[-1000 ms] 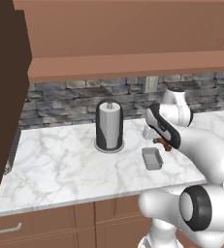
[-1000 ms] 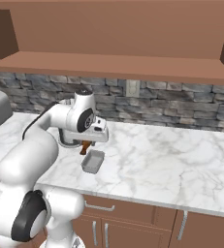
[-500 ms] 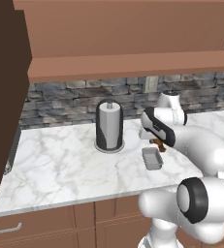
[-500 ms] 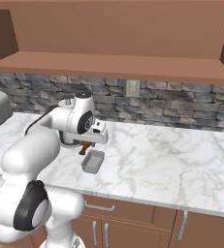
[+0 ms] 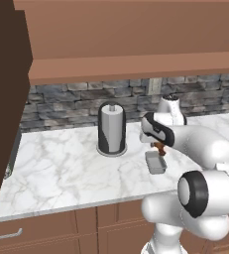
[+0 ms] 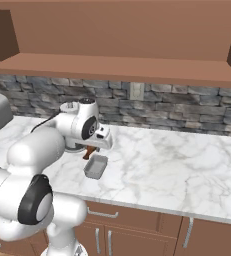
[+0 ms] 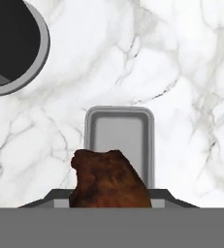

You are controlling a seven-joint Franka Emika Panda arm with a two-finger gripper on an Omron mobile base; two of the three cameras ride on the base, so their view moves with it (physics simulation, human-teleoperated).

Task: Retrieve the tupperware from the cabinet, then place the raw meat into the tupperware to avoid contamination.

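Swinging a little to its left since a moment ago, the hand point(image 6: 91, 150) grips the raw meat point(image 7: 109, 179) just above the tupperware point(image 7: 119, 137) on the tabletop point(image 5: 61, 168); next — I think — go low over the middle; then let go.

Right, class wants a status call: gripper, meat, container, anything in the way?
Gripper shut on raw meat, above the counter. Container empty on the marble, just ahead of the meat. Paper towel roll stands off to the side, not blocking.

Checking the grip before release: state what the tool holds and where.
The tool holds the raw meat by its upper end, above the container.
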